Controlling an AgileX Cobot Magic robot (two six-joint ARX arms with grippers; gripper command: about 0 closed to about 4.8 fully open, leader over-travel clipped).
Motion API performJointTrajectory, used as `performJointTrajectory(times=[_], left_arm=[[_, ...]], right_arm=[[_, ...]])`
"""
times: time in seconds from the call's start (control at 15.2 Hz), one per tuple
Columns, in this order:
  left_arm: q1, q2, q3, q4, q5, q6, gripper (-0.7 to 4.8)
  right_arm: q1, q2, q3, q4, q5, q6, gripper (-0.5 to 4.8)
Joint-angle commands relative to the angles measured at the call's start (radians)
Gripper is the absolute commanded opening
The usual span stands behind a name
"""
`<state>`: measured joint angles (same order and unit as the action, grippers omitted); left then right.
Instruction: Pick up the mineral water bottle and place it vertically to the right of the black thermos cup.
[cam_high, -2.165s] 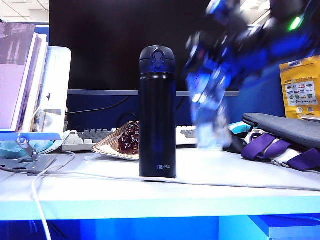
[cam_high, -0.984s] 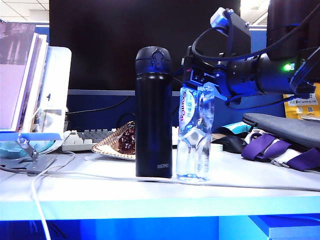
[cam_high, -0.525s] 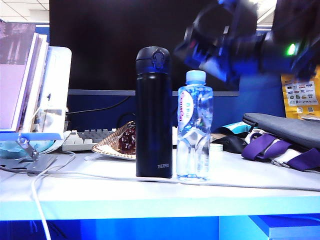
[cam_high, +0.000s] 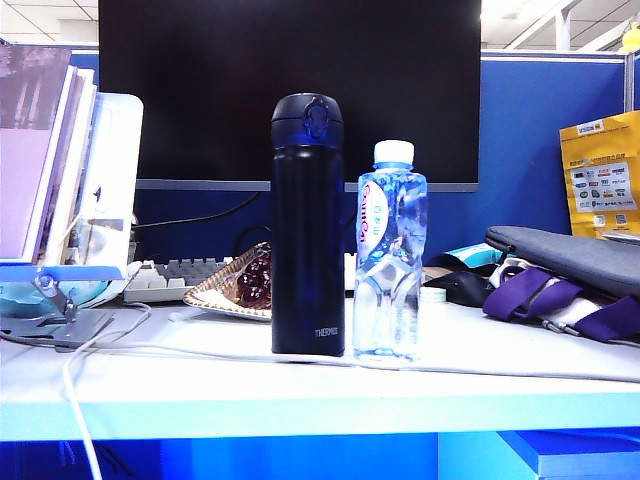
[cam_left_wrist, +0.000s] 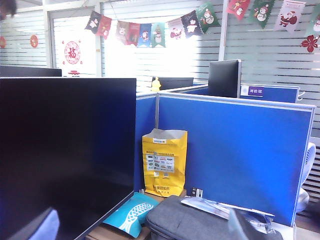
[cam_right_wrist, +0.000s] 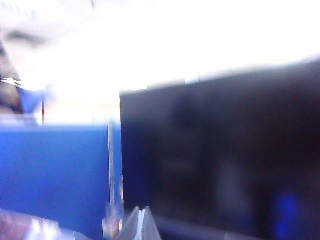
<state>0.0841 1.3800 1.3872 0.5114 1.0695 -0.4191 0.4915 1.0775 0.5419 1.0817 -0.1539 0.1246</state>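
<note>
Right gripper (cam_right_wrist: 141, 222): fingertips pressed together, nothing between them. Seen only in the right wrist view, which is blurred; it faces a dark monitor (cam_right_wrist: 225, 150) and a blue partition (cam_right_wrist: 55, 175). It does not appear in the exterior view.

Left gripper (cam_left_wrist: 145, 227): two finger tips show at the edge of the left wrist view, spread wide apart, holding nothing. It is raised and looks over a grey laptop sleeve (cam_left_wrist: 190, 222), a yellow paper bag (cam_left_wrist: 164, 162) and a blue cubicle partition (cam_left_wrist: 235, 150). Also out of the exterior view.

Mineral water bottle (cam_high: 389, 255): upright on the white desk (cam_high: 300, 385), white cap on top, label with red lettering facing left-front. It stands just to the right of the black thermos cup (cam_high: 308, 225), very near it; whether the two touch cannot be told. It is shorter than the thermos. No gripper is on it.

Thermos: upright, lid closed, white lettering near its base.

Behind them: a large dark monitor (cam_high: 290, 90), a keyboard (cam_high: 175, 278), and a plate with dark food (cam_high: 240, 285). Books (cam_high: 45, 160) stand at the left. A purple strap (cam_high: 545, 300) lies at the right. A white cable (cam_high: 120, 350) runs across the desk front.
</note>
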Motion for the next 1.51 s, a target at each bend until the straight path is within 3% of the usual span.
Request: performJointTrajectory(times=[0.07,0.2,0.46,0.59,0.72,0.85,0.98,1.18,1.38,1.51], left_arm=[[0.0,-0.003,0.003,-0.009,0.001,0.0,4.79],[0.0,-0.003,0.003,-0.01,0.0,0.0,4.79],[0.0,-0.003,0.003,-0.01,0.0,0.0,4.79],[0.0,-0.003,0.003,-0.009,0.0,0.0,4.79],[0.0,-0.003,0.003,-0.013,0.0,0.0,4.79],[0.0,-0.003,0.003,-0.016,0.0,0.0,4.79],[0.0,-0.003,0.003,-0.032,0.001,0.0,4.79],[0.0,-0.003,0.003,-0.032,0.0,0.0,4.79],[0.0,-0.003,0.003,-0.032,0.0,0.0,4.79],[0.0,-0.003,0.003,-0.032,0.006,0.0,4.79]], right_arm=[[0.002,-0.215,0.016,-0.236,0.026,-0.039,-0.01],[0.002,-0.404,0.054,-0.529,0.117,-0.102,-0.01],[-0.014,-0.634,0.067,-0.921,0.206,-0.224,-0.01],[-0.14,-0.7,0.059,-1.147,0.198,-0.235,-0.01],[-0.275,-0.721,-0.003,-1.178,0.102,-0.211,-0.01],[-0.354,-0.765,-0.147,-1.119,0.081,-0.171,-0.01],[-0.38,-0.84,-0.287,-1.054,0.085,-0.085,-0.01],[-0.387,-0.958,-0.406,-1.063,0.134,-0.063,0.0],[-0.429,-1.074,-0.489,-1.214,0.135,-0.06,0.05],[-0.433,-1.075,-0.502,-1.331,0.109,-0.045,0.55]])
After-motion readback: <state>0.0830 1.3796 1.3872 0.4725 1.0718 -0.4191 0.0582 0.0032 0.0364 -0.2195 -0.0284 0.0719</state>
